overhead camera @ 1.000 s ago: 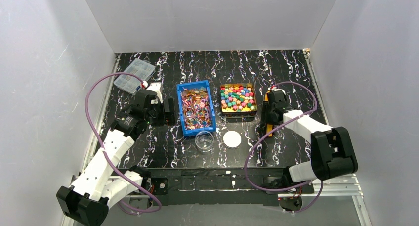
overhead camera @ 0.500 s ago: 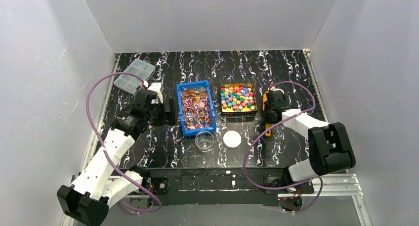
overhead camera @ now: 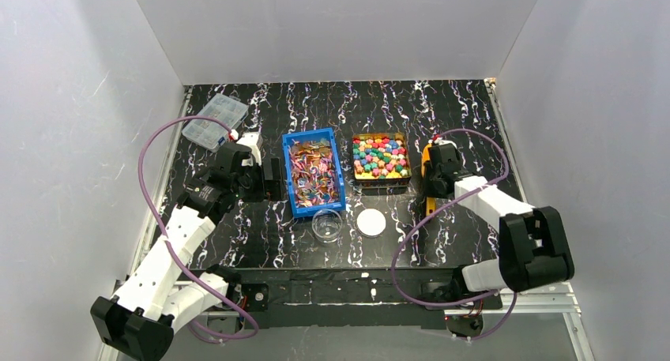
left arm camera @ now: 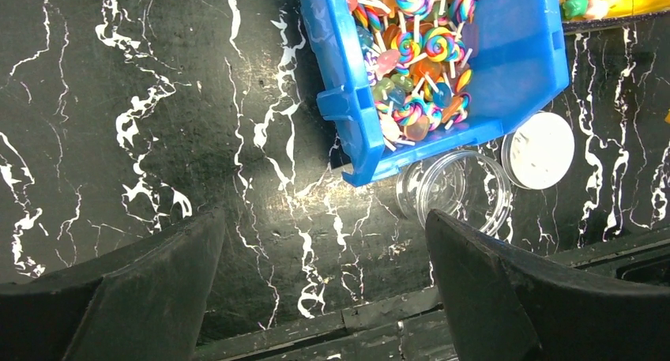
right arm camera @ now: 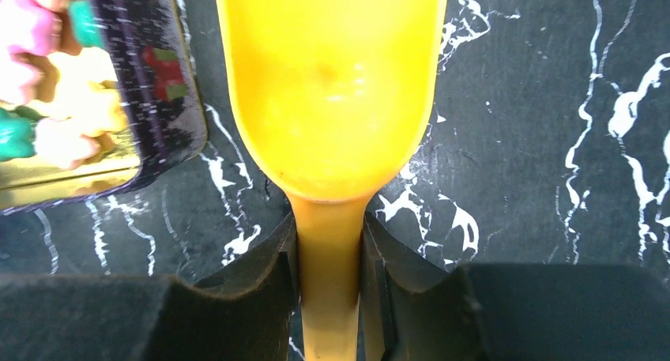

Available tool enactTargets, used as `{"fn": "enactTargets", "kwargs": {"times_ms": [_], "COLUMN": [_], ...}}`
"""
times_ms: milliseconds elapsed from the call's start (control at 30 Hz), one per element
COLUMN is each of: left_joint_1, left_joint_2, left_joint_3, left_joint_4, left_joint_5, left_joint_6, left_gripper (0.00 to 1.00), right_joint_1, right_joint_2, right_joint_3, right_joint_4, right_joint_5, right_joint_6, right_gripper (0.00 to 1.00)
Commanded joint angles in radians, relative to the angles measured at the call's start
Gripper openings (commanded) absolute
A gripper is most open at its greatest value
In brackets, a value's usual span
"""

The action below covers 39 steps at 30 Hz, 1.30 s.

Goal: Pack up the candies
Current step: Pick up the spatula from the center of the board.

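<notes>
Right arm's elbow has hardly moved; the right gripper (right arm camera: pixel 330 254) has stayed in place.
Nearest, the clear round plastic jar (overhead camera: pixel 327 225) looks empty. The right gripper clamps the orange plastic scoop (right arm camera: pixel 332 84) by its handle, long axis pointing away. Bright rounded candies (overhead camera: pixel 380 156) fill the dark rectangular tin (right arm camera: pixel 148 80) just left. The left gripper (left arm camera: pixel 324 266) hovers, jaws spread, beside the blue plastic bin (left arm camera: pixel 521 84).

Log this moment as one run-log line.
left claw: open, beside blue bin | right claw: shut on scoop handle | scoop: empty, beside tin of candies | jar: empty, lid off
</notes>
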<state>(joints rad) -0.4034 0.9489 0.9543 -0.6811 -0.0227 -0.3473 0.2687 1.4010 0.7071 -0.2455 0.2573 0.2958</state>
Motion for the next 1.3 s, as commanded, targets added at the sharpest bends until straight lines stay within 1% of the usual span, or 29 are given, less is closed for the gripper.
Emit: {"fn": "enactTargets", "kwargs": {"times_ms": [0,233,467,633,833,967,1133,1267], "left_joint_1": [-0.006,-0.012,-0.019,-0.02,-0.026,-0.025,-0.025,-0.025], "left_joint_2": [-0.021,-0.041,-0.054,-0.072,-0.089,-0.108,-0.14,-0.156], "left_joint_3": [-0.014,-0.015,-0.017,-0.02,-0.029,-0.045,-0.022,0.015], "left_joint_4": [0.003,0.011,0.021,0.032,0.042,0.041,-0.006,-0.074], "left_joint_5": [0.052,0.111,0.172,0.222,0.25,0.275,0.301,0.288], "left_joint_6": [0.011,0.008,0.007,0.001,-0.012,-0.039,-0.068,-0.101], "left_gripper": [0.98,0.98,0.98,0.98,0.98,0.98,0.98,0.98], "right_joint_1": [-0.003,-0.002,0.043,0.172,0.344,0.437,0.526,0.613], "right_joint_2": [-0.11,-0.173,-0.218,-0.233,-0.202,-0.172,-0.153,-0.133], "right_joint_3": [0.073,0.181,0.257,0.291,0.329,0.341,0.341,0.352], "right_joint_4": [-0.054,-0.185,-0.294,-0.342,-0.398,-0.416,-0.395,-0.397], "right_joint_5": [-0.031,-0.164,-0.229,-0.18,-0.09,-0.032,-0.008,0.026], "right_joint_6": [0.001,-0.042,-0.087,-0.111,-0.136,-0.151,-0.172,-0.197], "right_gripper": [0.01,0.01,0.01,0.01,0.01,0.01,0.01,0.01]}}
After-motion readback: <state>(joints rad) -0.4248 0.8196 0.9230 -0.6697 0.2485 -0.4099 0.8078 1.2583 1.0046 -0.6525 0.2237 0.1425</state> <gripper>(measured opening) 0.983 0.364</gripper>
